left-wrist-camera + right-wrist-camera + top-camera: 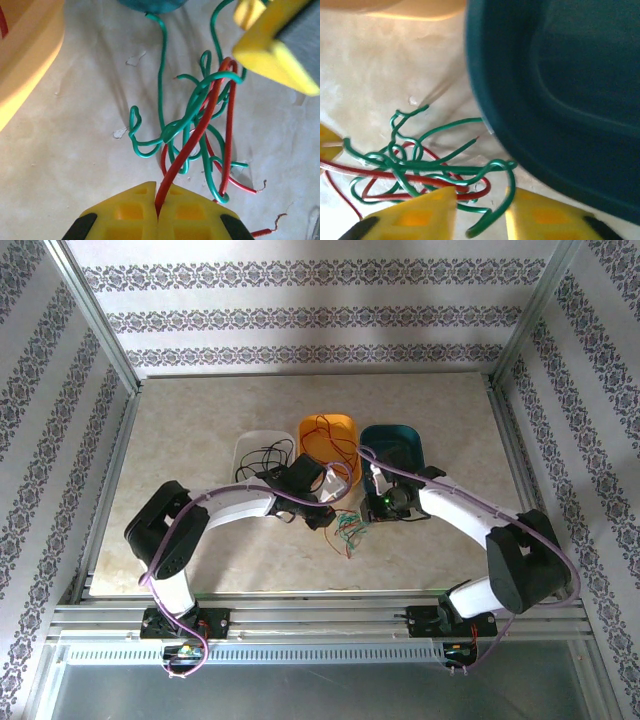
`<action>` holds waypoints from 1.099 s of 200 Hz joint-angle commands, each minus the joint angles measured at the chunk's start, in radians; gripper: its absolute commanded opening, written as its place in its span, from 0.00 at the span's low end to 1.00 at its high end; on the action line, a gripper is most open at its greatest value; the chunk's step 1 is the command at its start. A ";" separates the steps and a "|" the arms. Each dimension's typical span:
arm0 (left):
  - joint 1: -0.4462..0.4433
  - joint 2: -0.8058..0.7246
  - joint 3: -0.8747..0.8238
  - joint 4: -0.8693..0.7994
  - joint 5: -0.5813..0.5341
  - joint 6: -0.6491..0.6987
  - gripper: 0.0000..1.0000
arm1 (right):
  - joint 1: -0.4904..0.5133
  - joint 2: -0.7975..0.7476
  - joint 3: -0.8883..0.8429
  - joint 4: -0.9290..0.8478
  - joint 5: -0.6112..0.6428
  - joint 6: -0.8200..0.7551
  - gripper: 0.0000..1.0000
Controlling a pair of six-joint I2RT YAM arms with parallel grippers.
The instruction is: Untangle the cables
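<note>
The cables are a small tangle of green and red wires lying on the table between the two grippers; from above the tangle sits in front of the tubs. My left gripper is shut, its yellow fingers pinching one red cable that rises into the tangle. My right gripper is open, with a green cable end hanging loose in the gap between its fingers. The right gripper's yellow finger shows beyond the tangle. From above, the left gripper and the right gripper flank the bundle.
Three tubs stand in a row behind the tangle: a white one with black wires, an orange one with red wires, and a teal one. The teal tub's wall is very close to my right gripper.
</note>
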 commanded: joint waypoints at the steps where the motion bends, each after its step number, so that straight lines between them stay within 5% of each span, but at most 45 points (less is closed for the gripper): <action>1: 0.001 -0.039 -0.013 -0.013 0.017 0.001 0.00 | -0.024 0.013 0.008 0.031 0.051 0.009 0.15; 21: 0.001 -0.079 -0.014 -0.017 0.001 0.003 0.00 | -0.033 0.019 0.001 0.029 0.055 0.014 0.00; 86: 0.028 -0.333 0.086 0.094 0.035 -0.070 0.00 | -0.031 -0.021 -0.055 -0.006 0.058 0.008 0.00; 171: 0.214 -0.591 0.133 0.376 -0.022 -0.239 0.00 | -0.034 -0.013 -0.083 -0.026 0.084 0.027 0.00; 220: 0.257 -0.632 0.181 0.340 -0.008 -0.218 0.00 | -0.038 -0.017 -0.086 -0.031 0.092 0.035 0.00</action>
